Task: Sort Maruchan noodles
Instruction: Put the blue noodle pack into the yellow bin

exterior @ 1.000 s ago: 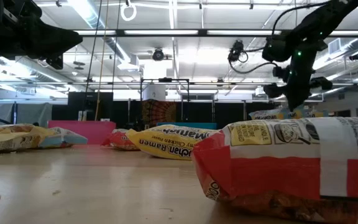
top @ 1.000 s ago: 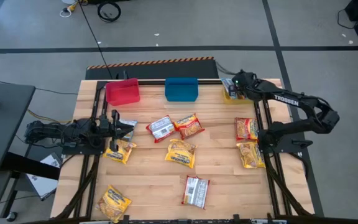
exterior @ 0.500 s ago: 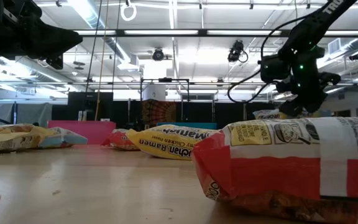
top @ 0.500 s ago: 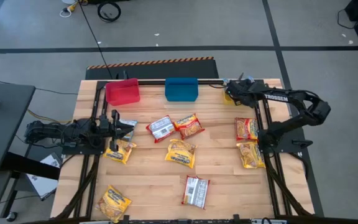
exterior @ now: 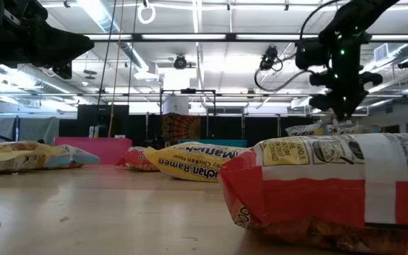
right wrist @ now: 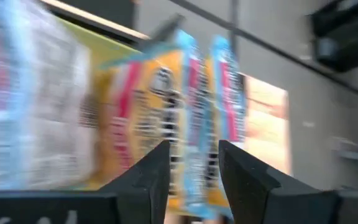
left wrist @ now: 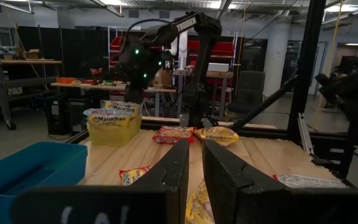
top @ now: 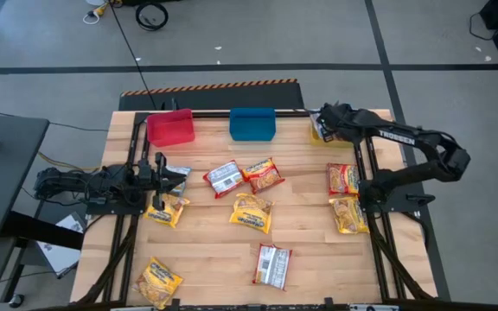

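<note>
The right gripper (top: 322, 117) has been lifted over the yellow bin (top: 320, 131) at one o'clock, fingers parted and empty; a yellow packet (right wrist: 160, 124) seems delivered. Left gripper's (left wrist: 193, 163) fingers nearly closed, empty.

Pale matt wood-plank table (top: 309, 250), glossy crinkly plastic noodle packets (top: 252, 212), smooth plastic bins (top: 252, 123)

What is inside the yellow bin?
Yellow Maruchan noodle packets stand up out of the yellow bin. The right tool hovers above it. How many packets sit deeper inside is hidden by the bin's walls.
</note>
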